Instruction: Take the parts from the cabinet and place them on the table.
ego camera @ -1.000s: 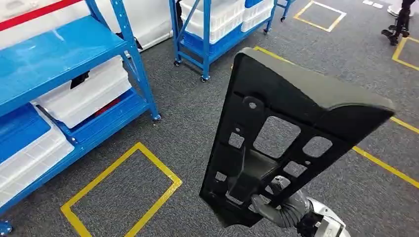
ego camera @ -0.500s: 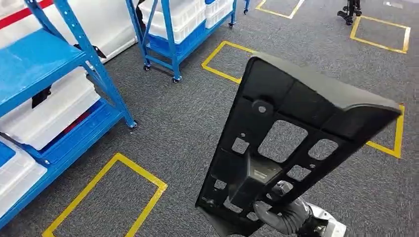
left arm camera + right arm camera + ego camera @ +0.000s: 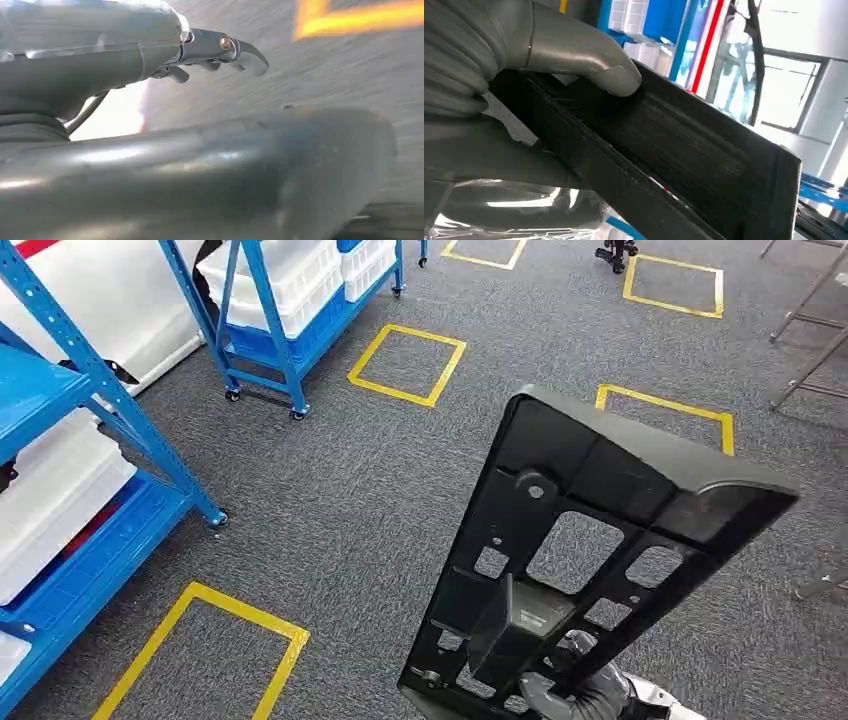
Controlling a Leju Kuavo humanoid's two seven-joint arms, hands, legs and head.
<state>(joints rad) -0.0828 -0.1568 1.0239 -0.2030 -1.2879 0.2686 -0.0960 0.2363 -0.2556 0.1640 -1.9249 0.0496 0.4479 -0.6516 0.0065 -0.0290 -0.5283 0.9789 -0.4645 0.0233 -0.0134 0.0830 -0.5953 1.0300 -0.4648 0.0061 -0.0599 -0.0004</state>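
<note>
A large black plastic panel (image 3: 590,540) with several cut-out windows stands upright in front of me, tilted to the right. My right hand (image 3: 575,690) grips it at its lower edge. In the right wrist view the grey thumb (image 3: 574,55) presses on the ribbed edge of the panel (image 3: 704,165). My left hand (image 3: 150,65) hangs over grey carpet with its grey fingers (image 3: 240,47) stretched out and apart, holding nothing.
A blue shelf rack (image 3: 110,410) with white bins (image 3: 50,500) stands at the left. A blue wheeled cart (image 3: 290,300) with white bins is behind it. Yellow tape squares (image 3: 405,365) mark the grey carpet. Thin metal legs (image 3: 810,350) stand at the far right.
The whole view has swung to the right: racks and cart slid leftward and more taped floor appeared. The black panel stays in my right hand, in much the same pose.
</note>
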